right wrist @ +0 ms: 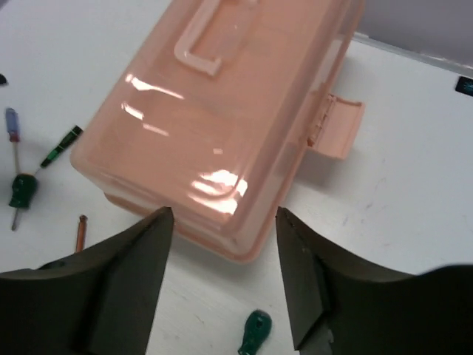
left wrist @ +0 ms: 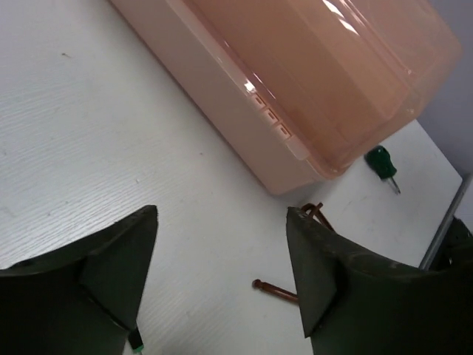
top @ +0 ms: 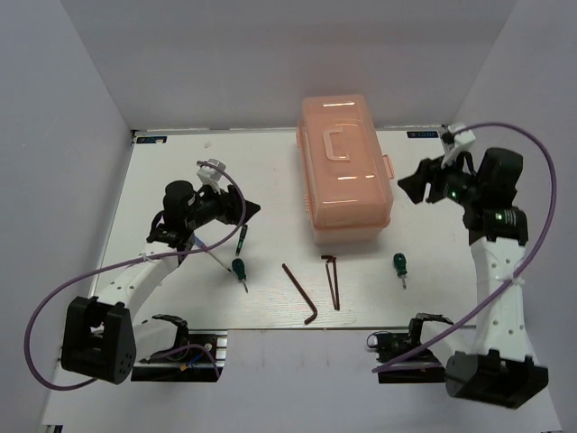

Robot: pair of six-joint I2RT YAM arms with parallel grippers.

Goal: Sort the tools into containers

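The salmon-pink toolbox [top: 347,167] stands closed at the table's middle back, handle on top. It also shows in the left wrist view [left wrist: 295,81] and the right wrist view [right wrist: 222,96]. In front of it lie three dark hex keys [top: 300,290] [top: 332,280], a stubby green screwdriver [top: 239,268] at the left and another [top: 398,264] at the right. A thin dark driver [top: 242,239] and a thin blue-handled driver [right wrist: 11,122] lie by the left arm. My left gripper [top: 245,209] [left wrist: 222,222] is open and empty, left of the box. My right gripper [top: 410,185] [right wrist: 223,218] is open and empty, right of the box.
The box's side latch [top: 389,167] sticks out toward my right gripper. White walls close in the table at the back and both sides. Purple cables loop from both arms.
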